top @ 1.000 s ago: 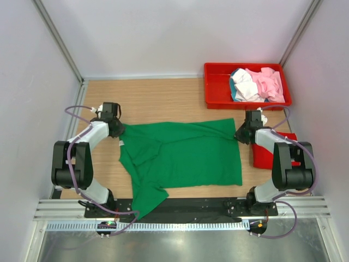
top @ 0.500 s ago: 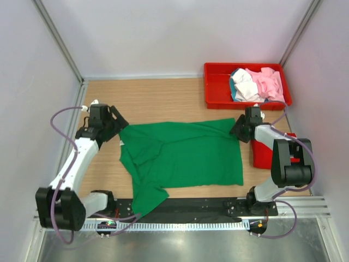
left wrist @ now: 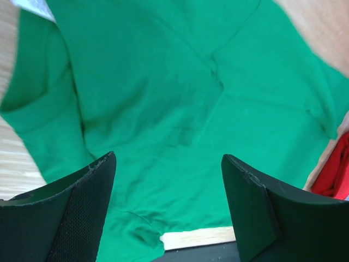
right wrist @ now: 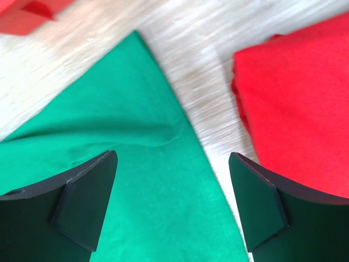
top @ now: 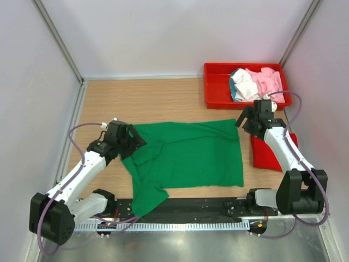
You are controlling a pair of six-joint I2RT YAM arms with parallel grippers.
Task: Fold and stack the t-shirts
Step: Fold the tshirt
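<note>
Seeing the green t-shirt (top: 185,155) lying spread out on the tabletop (top: 152,103). Spotting the left claw (top: 135,143) hanging over the shirt's left edge, fingers apart and gripping nothing. Getting the same from the right claw (top: 245,123) at its far right corner. Also noticing a folded red t-shirt (top: 267,153) just right of the green one, and more shirts (top: 253,84) piled in a red tray (top: 218,93) beyond that corner.

A wood-grain tabletop (top: 163,98) sits boxed in by plain pale walls (top: 163,33) — slim metal posts (top: 58,39) at the back corners, an aluminium rail (top: 54,209) along its near edge, evenly lit.
</note>
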